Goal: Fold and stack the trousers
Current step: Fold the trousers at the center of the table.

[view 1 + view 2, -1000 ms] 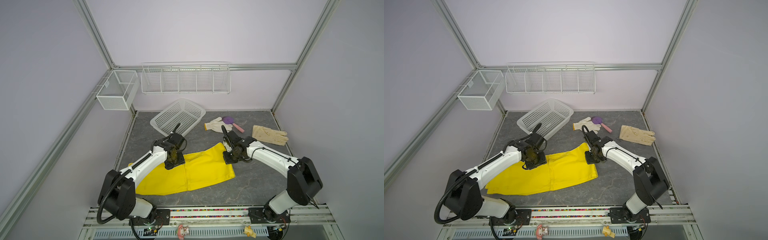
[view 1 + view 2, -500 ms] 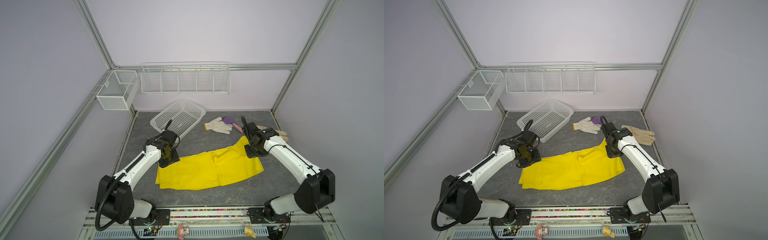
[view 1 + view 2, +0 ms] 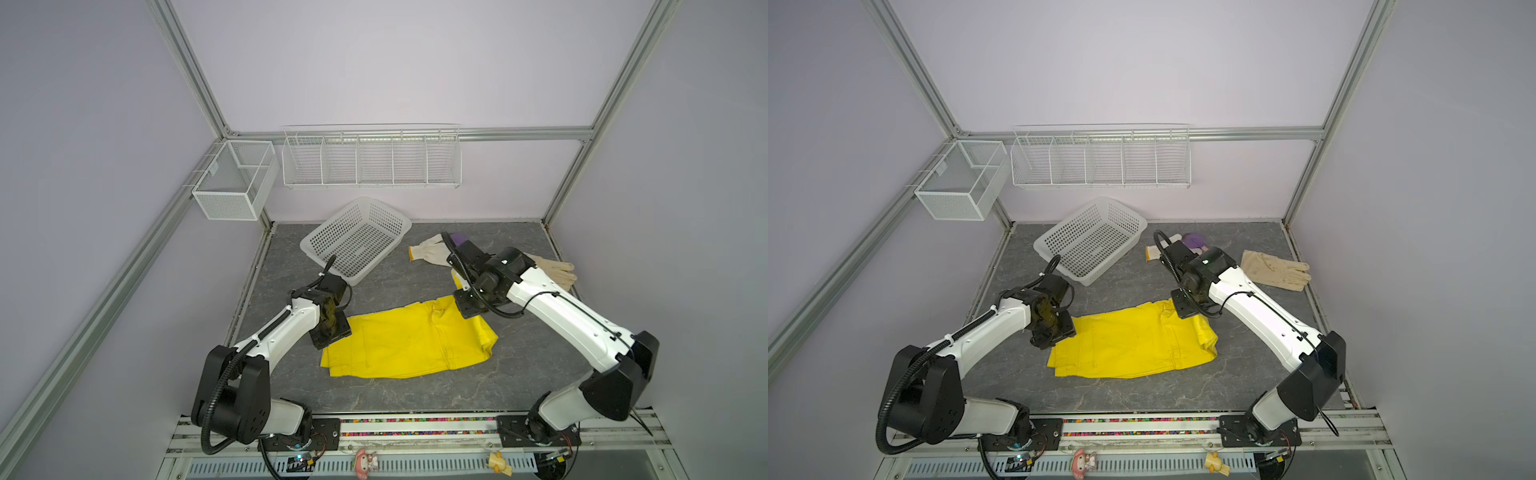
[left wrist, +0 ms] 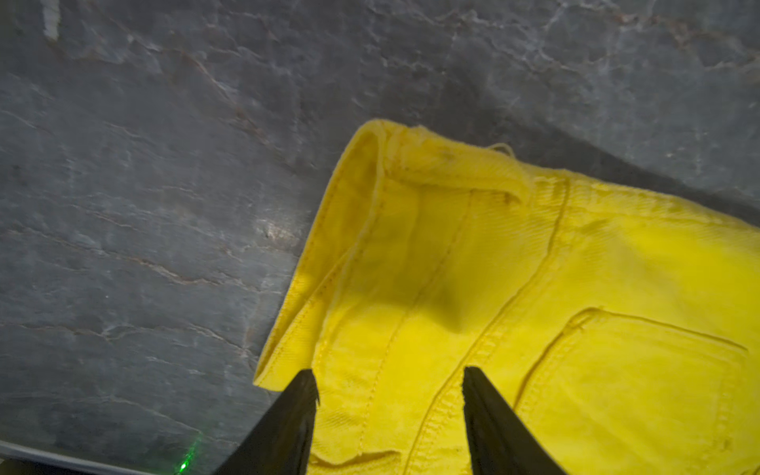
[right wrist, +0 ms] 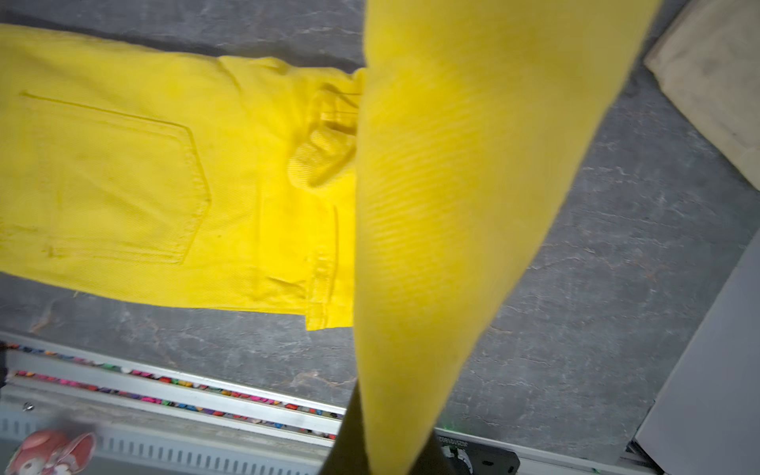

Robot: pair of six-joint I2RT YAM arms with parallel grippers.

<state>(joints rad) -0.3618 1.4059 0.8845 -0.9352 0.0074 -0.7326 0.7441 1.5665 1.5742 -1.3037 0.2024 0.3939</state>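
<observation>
The bright-yellow trousers (image 3: 407, 345) (image 3: 1133, 345) lie flat mid-table in both top views, with the back pocket up. My left gripper (image 3: 332, 332) (image 4: 390, 374) hovers over their left end. Its jaws stand apart above the waistband corner (image 4: 370, 172) and nothing is pinched between them. My right gripper (image 3: 469, 307) (image 5: 388, 436) is shut on a trouser leg. It holds the leg raised over the right end of the trousers, and the leg (image 5: 452, 164) hangs as a broad yellow band that hides the fingertips.
A white perforated basket (image 3: 357, 241) sits tilted at the back left. A white knit glove (image 3: 428, 253) and a purple item (image 3: 1192, 240) lie behind the right arm, and a cream glove (image 3: 1275, 270) lies at the far right. Wire baskets (image 3: 370, 160) hang on the back wall.
The right gripper dragged the trousers to the right, then came back left with the leg raised over them. The trousers look shorter now. The left gripper has moved a little to the left and toward the front.
</observation>
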